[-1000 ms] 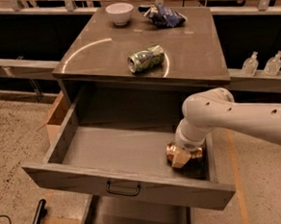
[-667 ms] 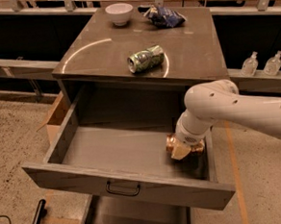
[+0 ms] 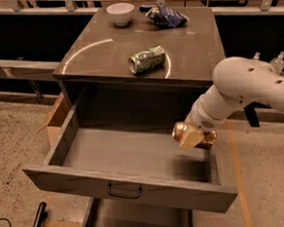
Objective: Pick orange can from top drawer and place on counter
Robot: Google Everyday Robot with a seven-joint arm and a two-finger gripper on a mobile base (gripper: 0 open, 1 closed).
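Observation:
The orange can (image 3: pixel 182 130) is shiny orange-brown. My gripper (image 3: pixel 193 136) is shut on it and holds it above the right part of the open top drawer (image 3: pixel 127 182), clear of the drawer floor. The white arm reaches in from the right. The drawer is pulled out wide, with its dark pull handle (image 3: pixel 124 191) on the front panel. The counter (image 3: pixel 104 54) is the glossy grey-brown cabinet top behind and above the drawer.
A green-and-white can (image 3: pixel 147 59) lies on its side on the counter. A white bowl (image 3: pixel 120 13) and a dark blue bag (image 3: pixel 166 16) sit at the counter's back. The lower drawer (image 3: pixel 135 223) is partly open. A cardboard box (image 3: pixel 58 116) stands left of the cabinet.
The gripper has lifted the orange can up from the drawer floor; the arm has risen with it.

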